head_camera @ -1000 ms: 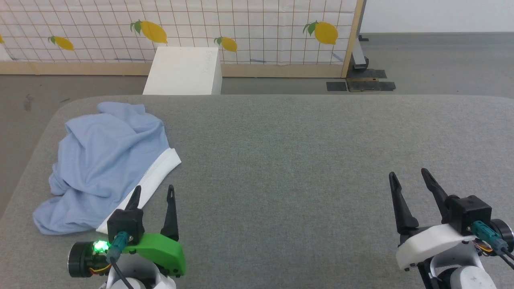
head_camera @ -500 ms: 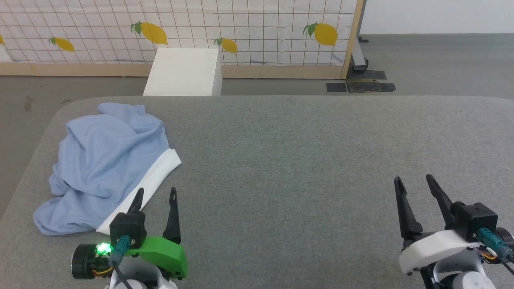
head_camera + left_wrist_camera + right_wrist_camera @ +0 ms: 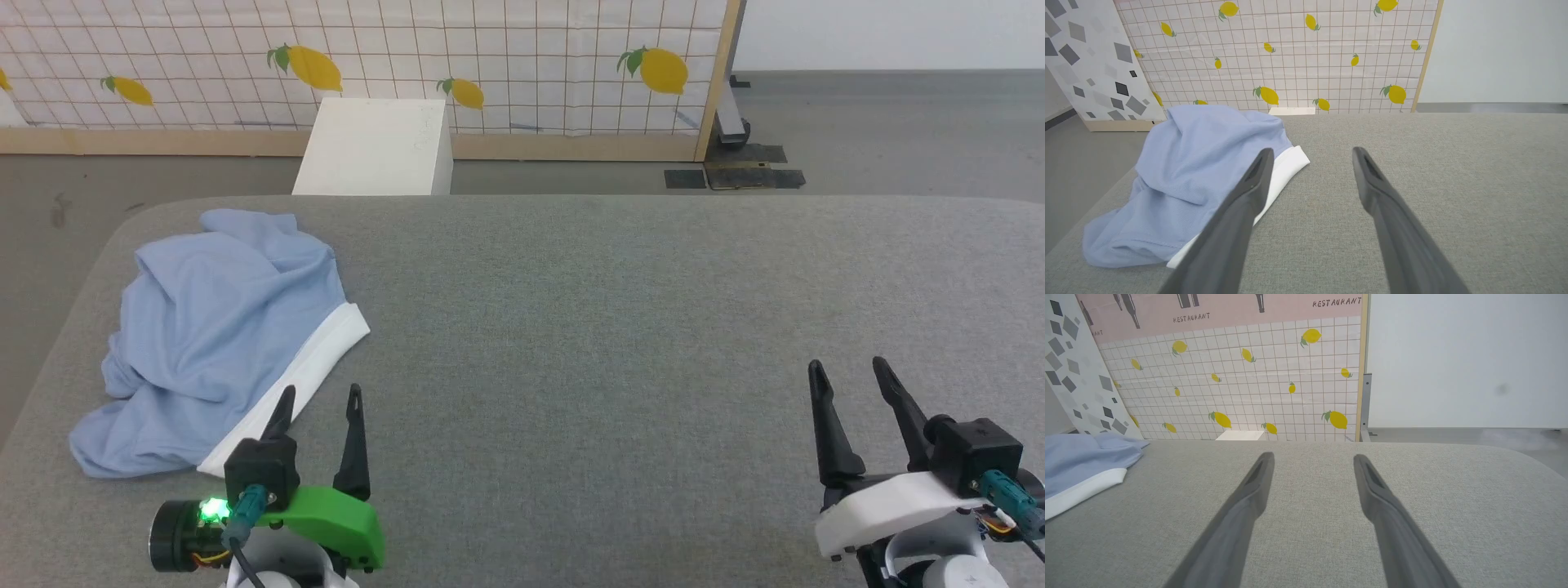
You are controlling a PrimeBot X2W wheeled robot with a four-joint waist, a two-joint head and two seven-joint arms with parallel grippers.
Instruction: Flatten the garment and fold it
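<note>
The garment [image 3: 212, 327], light blue with a white band along its right edge, lies crumpled at the left end of the grey padded table [image 3: 612, 327]. In the left wrist view the garment [image 3: 1200, 171] sits ahead and to the left, and in the right wrist view the garment [image 3: 1081, 465] lies at the far left. My left gripper [image 3: 320, 396] is open just off the white band's near end, its left finger over the band, holding nothing. My right gripper [image 3: 849, 367] is open and empty over bare table at the lower right.
A white box [image 3: 371, 147] stands on the floor beyond the table's far edge. A lemon-print tiled panel [image 3: 367, 57] runs behind it, with a metal stand foot [image 3: 731, 122] at its right end. Grey floor surrounds the table.
Both grippers have drawn back slightly toward the near edge of the table. The garment has not moved.
</note>
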